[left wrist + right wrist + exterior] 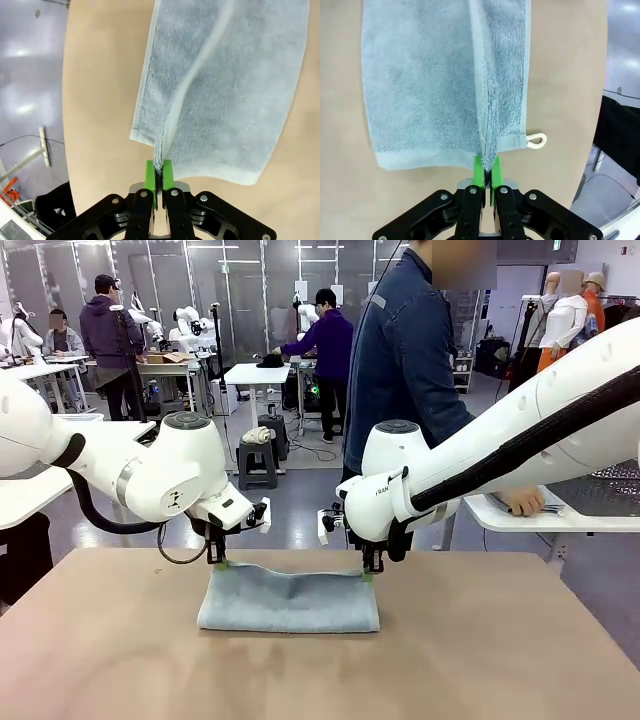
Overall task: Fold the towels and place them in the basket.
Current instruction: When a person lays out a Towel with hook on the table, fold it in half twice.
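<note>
Folding the towel [288, 600] in the middle of the tabletop [100, 660]. Pinching its far edge tight, left end in the left gripper [218, 562], right end in the right gripper [367, 574]. Next, probably: setting both ends down at the far side, then letting go.

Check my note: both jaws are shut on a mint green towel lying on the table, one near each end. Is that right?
One thing is wrong: the colour. The towel is pale blue-grey, not mint green, as both wrist views show close up. The rest stands: both jaws are shut on it, one near each end, and it lies on the table.
</note>
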Action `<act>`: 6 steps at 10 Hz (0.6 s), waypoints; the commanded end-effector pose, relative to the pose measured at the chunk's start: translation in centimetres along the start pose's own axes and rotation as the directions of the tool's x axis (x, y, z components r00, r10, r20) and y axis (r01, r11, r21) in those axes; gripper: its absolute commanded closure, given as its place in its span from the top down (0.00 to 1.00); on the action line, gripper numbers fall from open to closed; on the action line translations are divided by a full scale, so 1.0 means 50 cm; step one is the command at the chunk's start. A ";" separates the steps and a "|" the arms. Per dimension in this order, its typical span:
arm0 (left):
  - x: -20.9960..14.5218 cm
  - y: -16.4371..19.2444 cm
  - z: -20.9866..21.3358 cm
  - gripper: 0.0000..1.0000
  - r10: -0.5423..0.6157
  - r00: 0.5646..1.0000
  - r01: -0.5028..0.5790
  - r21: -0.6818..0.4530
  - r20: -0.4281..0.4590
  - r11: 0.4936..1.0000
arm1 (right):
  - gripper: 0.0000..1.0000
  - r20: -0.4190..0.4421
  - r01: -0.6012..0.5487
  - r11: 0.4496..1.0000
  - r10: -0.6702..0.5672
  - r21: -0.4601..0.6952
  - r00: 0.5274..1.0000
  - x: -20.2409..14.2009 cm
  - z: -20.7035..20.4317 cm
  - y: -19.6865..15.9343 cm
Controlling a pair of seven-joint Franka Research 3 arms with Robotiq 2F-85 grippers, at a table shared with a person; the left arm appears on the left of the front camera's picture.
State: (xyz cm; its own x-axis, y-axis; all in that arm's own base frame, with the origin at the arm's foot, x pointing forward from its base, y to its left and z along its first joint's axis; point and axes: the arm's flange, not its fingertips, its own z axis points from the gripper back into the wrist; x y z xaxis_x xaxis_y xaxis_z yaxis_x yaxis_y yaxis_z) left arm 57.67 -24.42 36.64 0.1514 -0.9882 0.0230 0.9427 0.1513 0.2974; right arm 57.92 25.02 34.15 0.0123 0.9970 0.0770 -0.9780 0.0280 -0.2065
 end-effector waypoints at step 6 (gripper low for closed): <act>-0.024 0.006 -0.014 0.42 0.048 0.999 -0.048 0.026 -0.004 0.998 | 0.47 0.053 -0.016 0.997 0.021 -0.079 0.998 -0.012 -0.004 -0.001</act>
State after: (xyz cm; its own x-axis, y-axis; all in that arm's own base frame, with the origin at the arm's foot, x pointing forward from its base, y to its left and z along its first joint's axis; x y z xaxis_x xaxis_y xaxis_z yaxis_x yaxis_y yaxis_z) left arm 58.14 -23.45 35.99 0.1782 -0.9837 0.0258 0.9404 0.1780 0.2897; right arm 58.35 25.07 34.32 0.0055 0.9936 0.1125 -0.9662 0.0343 -0.2557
